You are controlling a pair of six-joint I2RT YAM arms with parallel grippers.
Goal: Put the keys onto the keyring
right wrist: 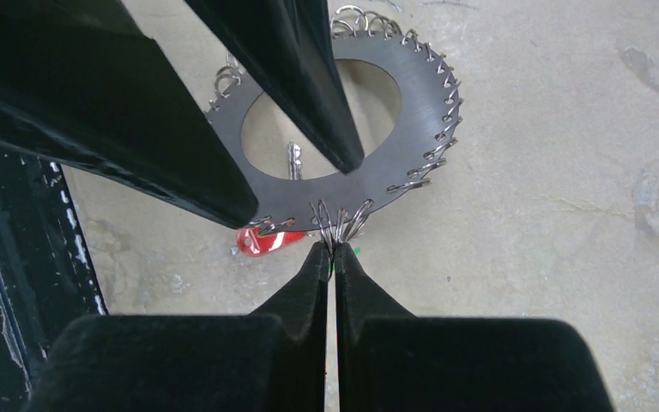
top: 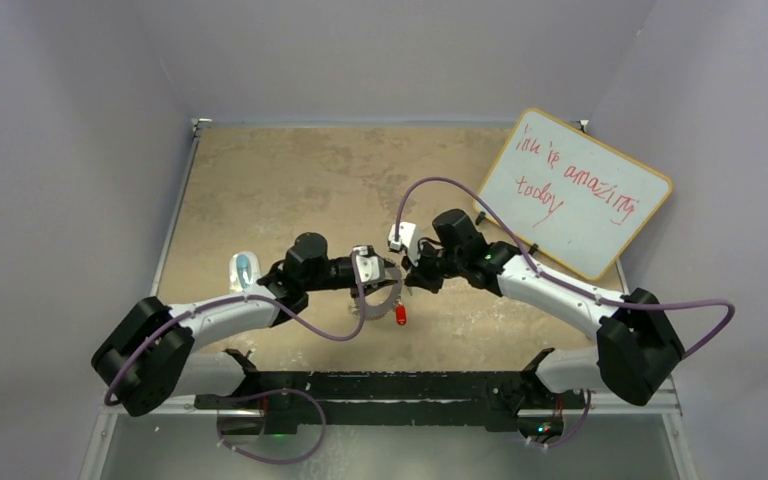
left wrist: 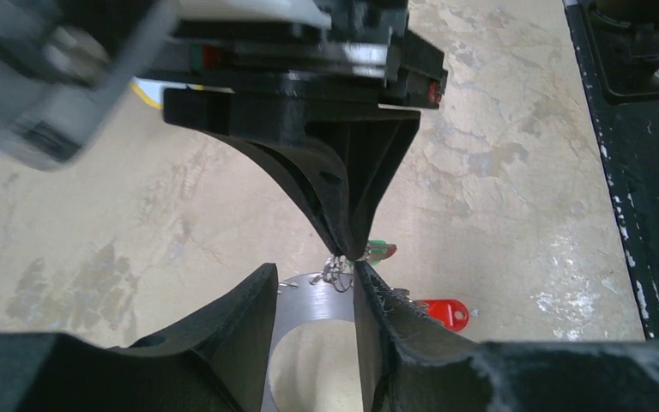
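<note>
With left gripper (left wrist: 313, 273) half-open astride the ring (right wrist: 420, 94), right gripper (right wrist: 333, 251), closed on green key (left wrist: 382, 251), should thread one loop (right wrist: 353, 219) slowly.

Both arms reach in from the near edge, elbows wide, and meet in the middle. The left arm (top: 225, 315) angles inward, and the left tool (left wrist: 313, 275) points sideways with its fingers (left wrist: 240, 313) standing apart. The right arm (top: 550, 282) mirrors it. The right tool (right wrist: 333, 251) is pinched tight, tips pressed together, almost nose to nose with the left.
</note>
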